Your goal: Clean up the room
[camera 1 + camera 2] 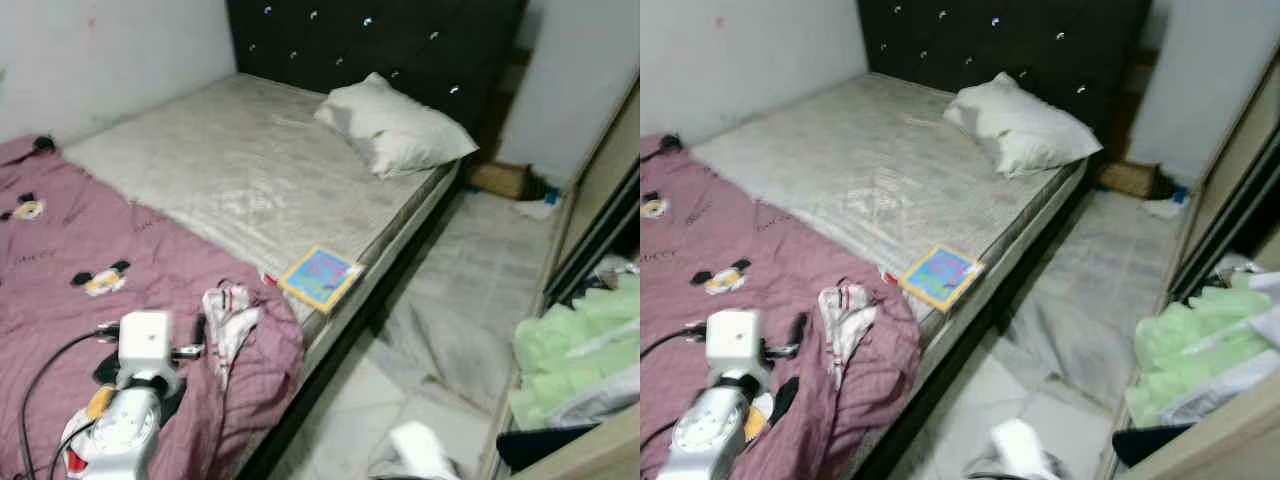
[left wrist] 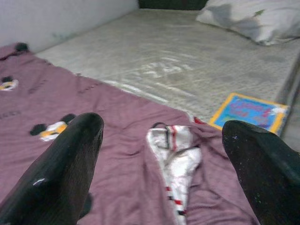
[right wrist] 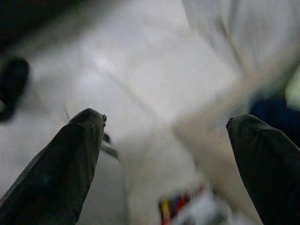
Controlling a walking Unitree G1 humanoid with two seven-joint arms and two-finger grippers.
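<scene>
A bedroom that looks barely tidied, so most of the job seems to lie ahead. A bed (image 1: pixel 250 170) with a bare grey mattress fills the middle; a white pillow (image 1: pixel 392 128) lies at its head end, near the dark headboard (image 1: pixel 370 40). A mauve blanket (image 1: pixel 110 290) with cartoon mouse prints is bunched over the foot end, and a crumpled white cloth (image 1: pixel 230 315) with red trim sits on it near the bed's floor-side edge. Just beyond, a blue book (image 1: pixel 320 277) with a yellow border lies at that same edge, its corner overhanging. The left gripper (image 2: pixel 161 154) hovers over the blanket with its fingers (image 2: pixel 70 164) spread wide and empty, the cloth in line between them. The right gripper (image 3: pixel 164 140) points down toward the floor, fingers also apart and holding nothing; what lies under it is too blurred to name. On the floor (image 1: pixel 470 300) a grey sheet (image 1: pixel 440 345) is spread beside the bed, with a box (image 1: pixel 497 178) near the headboard. Green cloth (image 1: pixel 575 350) spills from a wardrobe, cut off by the frame.
</scene>
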